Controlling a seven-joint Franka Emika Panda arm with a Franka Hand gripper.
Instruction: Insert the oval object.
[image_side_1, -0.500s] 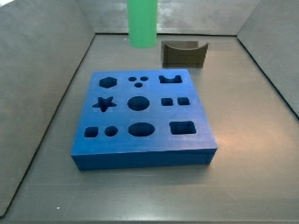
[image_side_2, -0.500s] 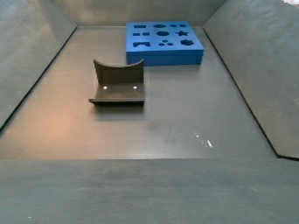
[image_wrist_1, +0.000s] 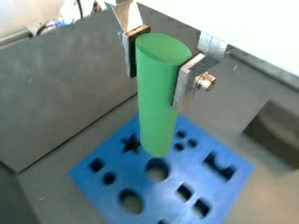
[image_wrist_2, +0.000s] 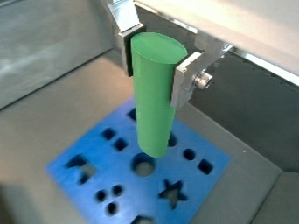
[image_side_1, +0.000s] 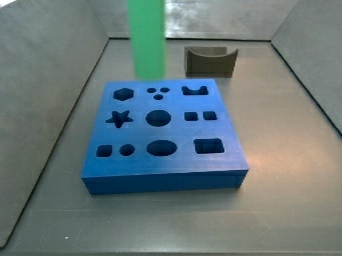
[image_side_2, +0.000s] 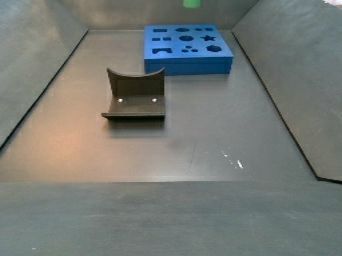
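Observation:
My gripper (image_wrist_1: 160, 61) is shut on the top of the oval object (image_wrist_1: 156, 105), a tall, smooth, bright green peg held upright; both wrist views show it between the silver fingers (image_wrist_2: 187, 74). The peg (image_side_1: 144, 40) hangs above the middle of the blue block (image_side_1: 181, 134), its lower end clear of the top face. In both wrist views its lower end sits over the block's holes (image_wrist_2: 143, 164). The oval hole (image_side_1: 162, 149) is in the block's front row. The gripper itself is above the frame in both side views; only the peg's lower part shows.
The dark fixture (image_side_1: 210, 62) stands behind the block near the back wall, and shows in a side view (image_side_2: 134, 95) in mid floor. Grey walls close in the floor on the sides. The block (image_side_2: 187, 65) lies at the far end.
The peg has moved left and come down lower over the block's middle. The block and the fixture have not moved.

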